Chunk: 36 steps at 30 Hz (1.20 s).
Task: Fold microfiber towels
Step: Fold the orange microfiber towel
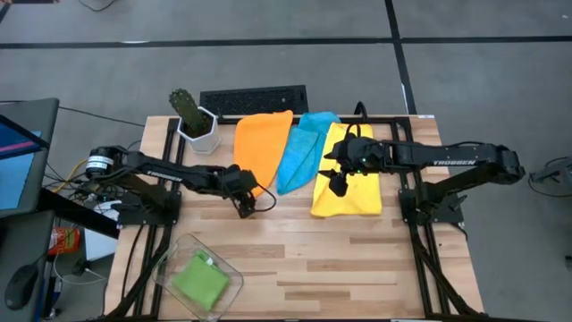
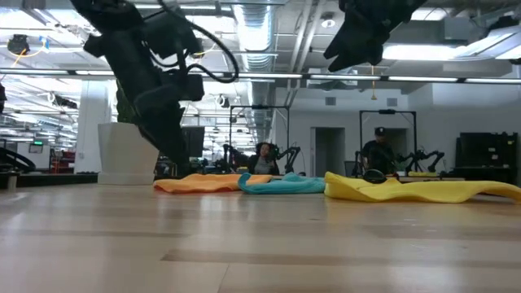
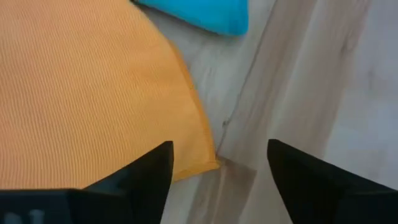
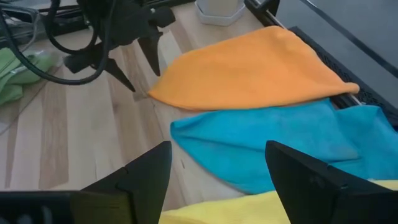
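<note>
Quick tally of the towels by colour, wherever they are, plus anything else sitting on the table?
Orange towel: 1
Light blue towel: 1
Yellow towel: 1
Green towel, in the clear bin: 1
Clear bin: 1
Potted cactus: 1
Total: 6

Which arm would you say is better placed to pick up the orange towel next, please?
Probably the left. The left gripper hangs open right at the orange towel's near corner, while the right gripper is over the yellow towel.
</note>
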Motion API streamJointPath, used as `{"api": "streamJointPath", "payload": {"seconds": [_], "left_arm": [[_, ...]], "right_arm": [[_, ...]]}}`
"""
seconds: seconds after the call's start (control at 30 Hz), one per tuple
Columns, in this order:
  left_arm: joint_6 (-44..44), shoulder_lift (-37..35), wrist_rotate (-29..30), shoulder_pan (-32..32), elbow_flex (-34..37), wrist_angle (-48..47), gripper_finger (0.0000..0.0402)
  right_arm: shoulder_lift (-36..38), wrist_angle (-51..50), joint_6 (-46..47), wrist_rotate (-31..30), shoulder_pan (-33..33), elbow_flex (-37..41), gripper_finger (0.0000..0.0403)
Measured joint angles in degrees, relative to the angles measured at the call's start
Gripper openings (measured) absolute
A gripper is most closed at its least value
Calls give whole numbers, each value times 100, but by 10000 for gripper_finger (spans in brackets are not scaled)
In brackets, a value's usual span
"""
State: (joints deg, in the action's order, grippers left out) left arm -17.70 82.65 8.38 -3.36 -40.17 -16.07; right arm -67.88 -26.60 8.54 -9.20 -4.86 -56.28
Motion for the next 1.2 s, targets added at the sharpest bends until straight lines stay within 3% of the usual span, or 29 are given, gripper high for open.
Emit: {"api": "streamJointPath", "payload": {"seconds": [0.17,0.6,0.73,0.97,1.1,1.2], "left_arm": [[219,5,-13,3,217,352,263],[305,1196,-45,-66,101,757,258],[335,1235,-73,-68,90,712,203],[56,1244,-133,-276,92,680,24],[-691,1246,-673,-388,-73,407,4],[-1253,1065,-1302,-332,-478,-380,2]], "right_arm": [[0,-94,45,34,-114,-2,285],[0,-396,203,44,-187,-2,285],[0,-484,319,44,-189,-2,285],[0,-478,344,45,-187,-2,285],[0,-458,340,45,-187,-2,285],[0,-333,183,41,-182,-2,285]]}}
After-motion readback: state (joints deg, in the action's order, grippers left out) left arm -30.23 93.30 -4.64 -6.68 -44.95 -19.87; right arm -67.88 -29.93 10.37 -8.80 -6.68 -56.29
